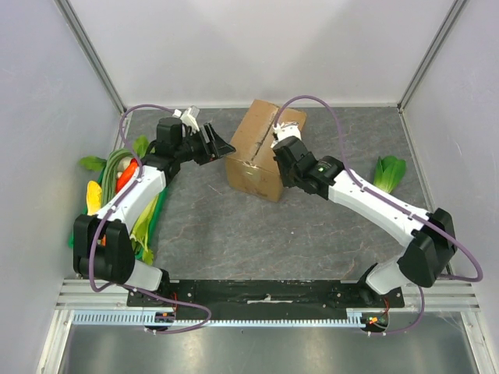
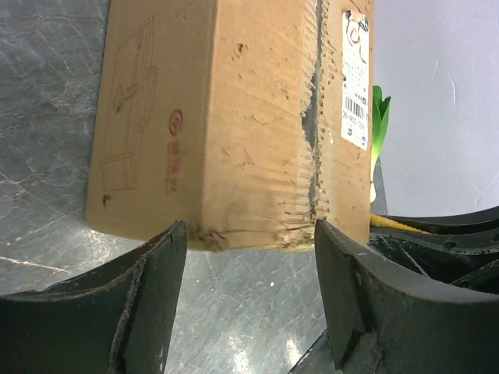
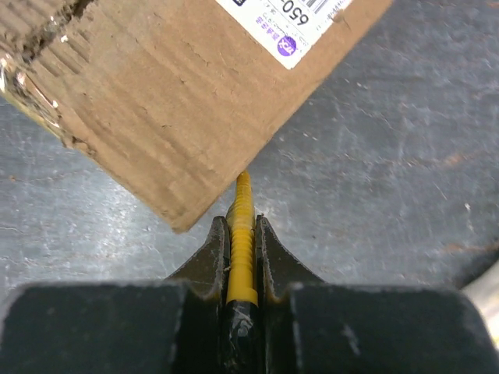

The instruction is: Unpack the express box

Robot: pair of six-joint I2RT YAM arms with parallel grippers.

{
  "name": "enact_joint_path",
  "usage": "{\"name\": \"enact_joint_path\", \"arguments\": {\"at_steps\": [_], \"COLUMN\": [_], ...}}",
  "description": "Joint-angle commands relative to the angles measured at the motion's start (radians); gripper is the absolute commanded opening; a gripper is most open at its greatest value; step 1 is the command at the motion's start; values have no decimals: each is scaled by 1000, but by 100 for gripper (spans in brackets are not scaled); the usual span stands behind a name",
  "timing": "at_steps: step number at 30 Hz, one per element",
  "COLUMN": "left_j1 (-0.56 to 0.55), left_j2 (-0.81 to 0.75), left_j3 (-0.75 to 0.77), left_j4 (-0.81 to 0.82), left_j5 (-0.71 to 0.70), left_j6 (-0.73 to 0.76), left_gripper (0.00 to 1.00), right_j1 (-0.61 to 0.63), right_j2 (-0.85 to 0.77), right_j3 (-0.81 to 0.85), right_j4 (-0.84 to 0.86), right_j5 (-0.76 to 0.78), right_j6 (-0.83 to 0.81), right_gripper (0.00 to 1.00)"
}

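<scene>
Two arms (image 1: 140, 191) flanking express box (image 1: 261, 148), left pincer (image 2: 249, 230) spread, right pincer (image 3: 242, 224) pinching yellow stick (image 3: 242, 261).

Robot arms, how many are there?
2. The left arm reaches in from the left of the express box; the right arm from its right, pinching a yellow stick.

From overhead at the near edge, looking down on the whole table (image 1: 234, 226). From the left wrist, low and close, facing the express box (image 2: 249, 117); from the right wrist, closer yet, over that same box.
</scene>
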Motion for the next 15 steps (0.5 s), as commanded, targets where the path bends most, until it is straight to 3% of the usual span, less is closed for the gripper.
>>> {"name": "enact_joint_path", "arguments": {"at_steps": [1,8,13,15], "left_j1": [23,46,48,50], "left_j2": [12,30,61,66], "left_j3": [18,38,61,59], "left_j4": [31,9,-5,-6], "left_j5": [16,-50,-45,-48], "left_j6": [49,53,46,38], "left_gripper": [72,72,72,72], "right_j1": [11,11,11,11], "right_j2": [51,-50,-146,-153], "right_j3": [29,19,104,144], "right_j4": [158,61,21,50], "right_j5": [-60,-170,-474,-496], "right_j6": [-52,-159,-271,-276], "right_gripper": [0,0,0,0]}}
